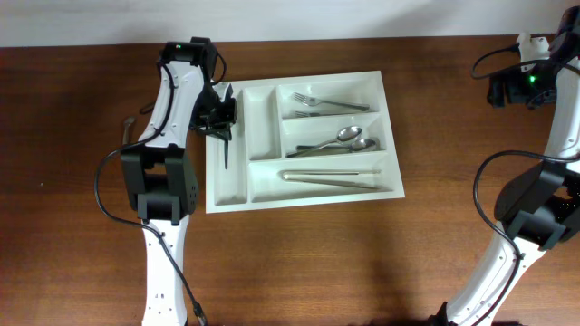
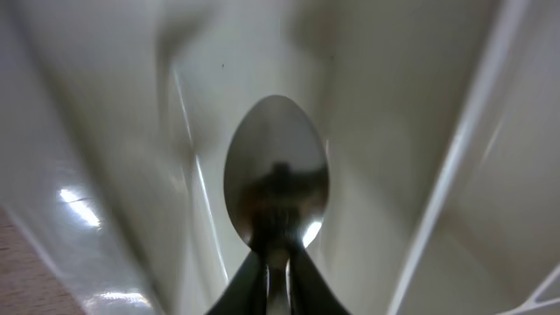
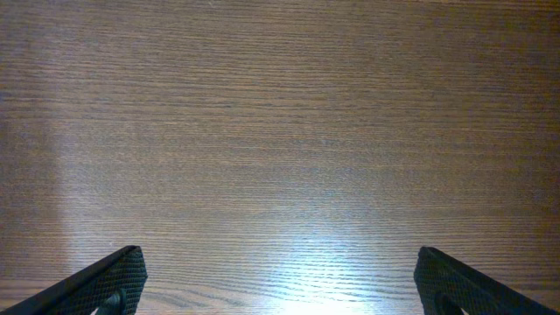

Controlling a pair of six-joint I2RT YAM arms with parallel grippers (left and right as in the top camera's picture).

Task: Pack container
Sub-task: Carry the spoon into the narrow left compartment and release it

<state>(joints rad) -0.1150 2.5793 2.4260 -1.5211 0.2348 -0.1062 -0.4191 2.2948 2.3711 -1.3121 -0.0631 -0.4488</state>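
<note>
Two fingers of the left claw (image 2: 278, 262) are closed on a shiny steel spoon (image 2: 276, 166), held bowl-forward, seemingly for lowering. Directly beneath is found the large white rectangular plastic cutlery tray (image 1: 308, 80), at its narrow compartment (image 1: 232, 177).

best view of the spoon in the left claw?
Left wrist: the spoon is mid-frame, pinched by the left claw over the container. Overhead shows only a dark sliver; right wrist only table.
</note>
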